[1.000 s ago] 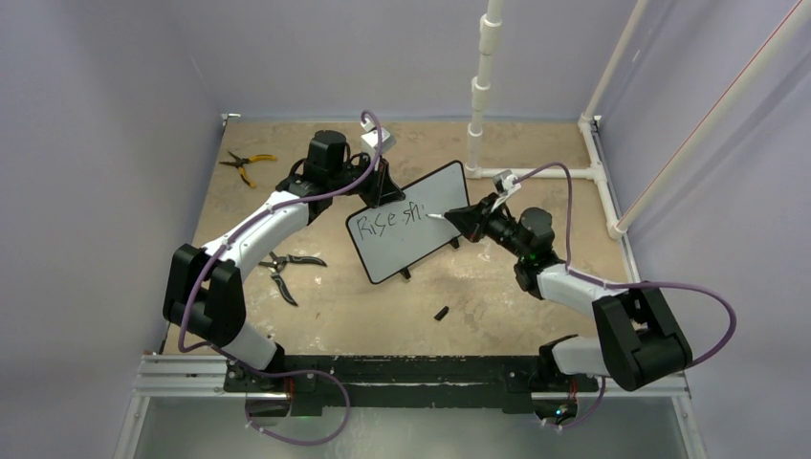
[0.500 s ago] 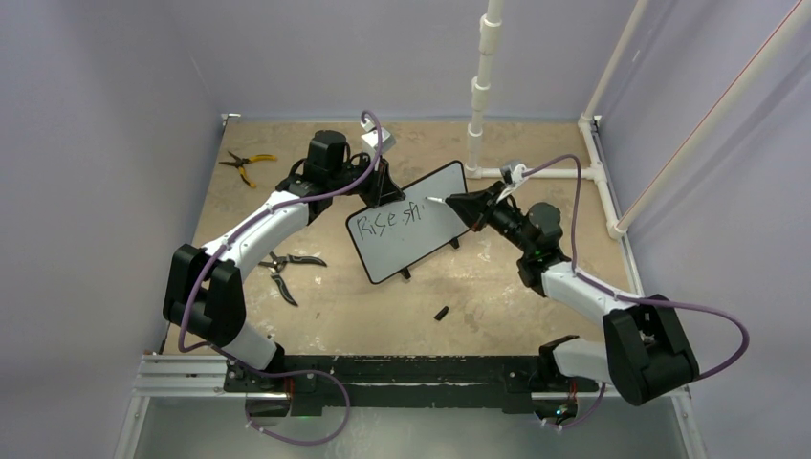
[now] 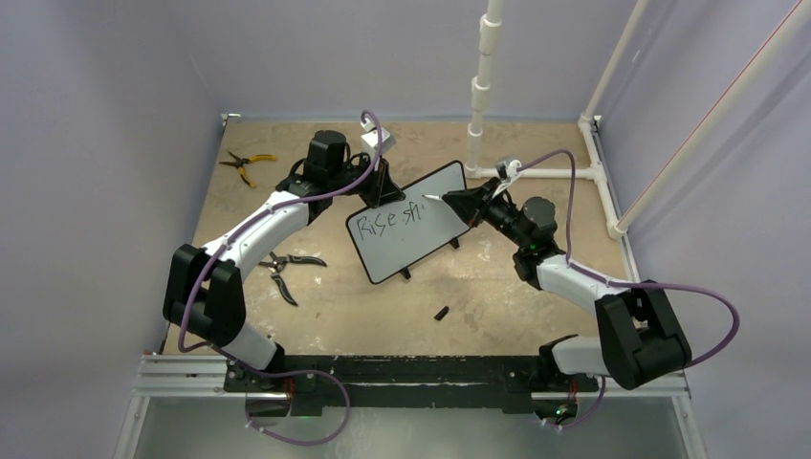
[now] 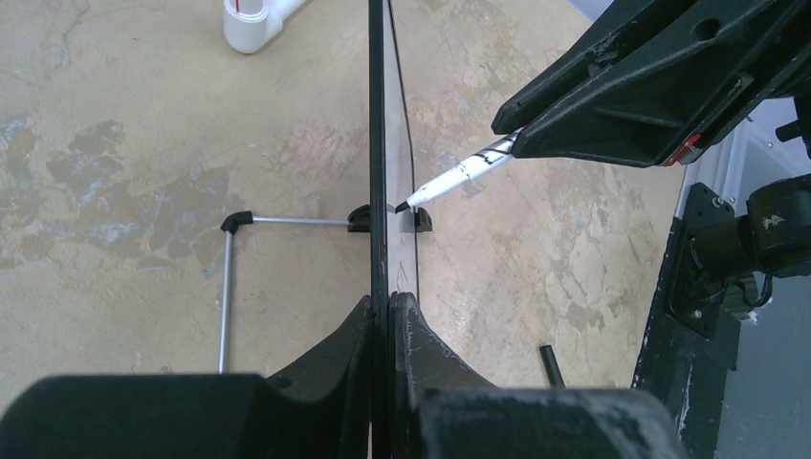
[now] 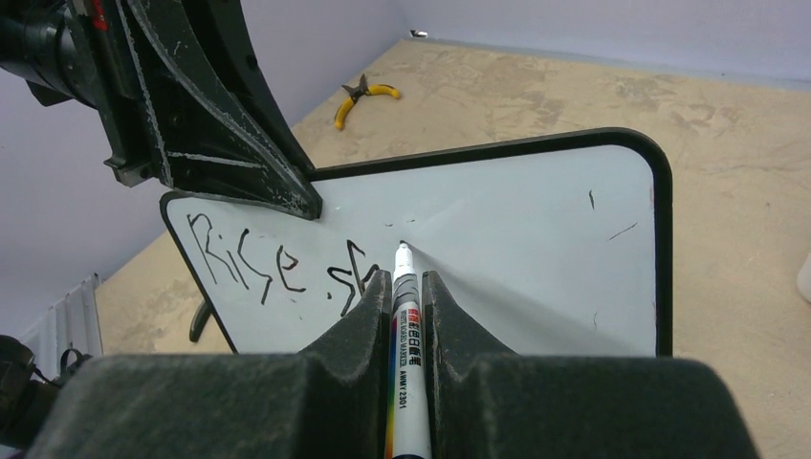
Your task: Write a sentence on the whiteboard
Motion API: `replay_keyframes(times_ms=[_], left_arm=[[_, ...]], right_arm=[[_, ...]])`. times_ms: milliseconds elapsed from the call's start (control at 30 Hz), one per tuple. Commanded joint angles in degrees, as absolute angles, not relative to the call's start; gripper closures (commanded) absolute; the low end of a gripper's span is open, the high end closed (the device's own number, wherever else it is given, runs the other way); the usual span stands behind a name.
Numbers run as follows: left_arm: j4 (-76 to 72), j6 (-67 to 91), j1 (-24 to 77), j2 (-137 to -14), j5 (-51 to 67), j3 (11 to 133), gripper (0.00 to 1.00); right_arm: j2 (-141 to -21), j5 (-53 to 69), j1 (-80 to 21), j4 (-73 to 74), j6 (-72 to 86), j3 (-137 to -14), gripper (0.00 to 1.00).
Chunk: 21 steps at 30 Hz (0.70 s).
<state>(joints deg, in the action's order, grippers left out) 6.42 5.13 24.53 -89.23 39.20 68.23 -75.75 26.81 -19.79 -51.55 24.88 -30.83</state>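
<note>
Now marker (image 4: 457, 175) sits higher — right gripper (image 5: 404, 279) clamps it, left gripper (image 4: 383, 308) pinches whiteboard (image 5: 536, 249).

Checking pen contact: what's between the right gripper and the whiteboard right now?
Only the marker, clamped in the right gripper, its tip at or just off the whiteboard face. Clearest in the left wrist view.

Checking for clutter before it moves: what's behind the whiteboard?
Behind the whiteboard, a thin wire stand rests on the table, with a white pipe fitting farther off. The left gripper, clamped on the board's edge, covers the nearest patch.
</note>
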Motion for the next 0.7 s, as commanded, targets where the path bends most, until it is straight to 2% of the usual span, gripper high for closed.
replay_keyframes(times_ms=[0, 233, 667], left_arm=[[5.54, 3.91, 24.95, -88.25, 41.04, 67.51, 1.00], [5.56, 3.87, 24.96, -88.33, 40.96, 67.57, 1.00], [5.45, 3.96, 24.96, -88.11, 41.13, 67.52, 1.00]], right_arm=[[-76.40, 27.54, -19.46, -54.64, 25.05, -32.45, 1.00], [-77.23, 26.80, -19.47, -55.14, 25.27, -32.52, 1.00], [-70.71, 24.88, -19.51, -51.32, 24.82, -28.39, 1.00]])
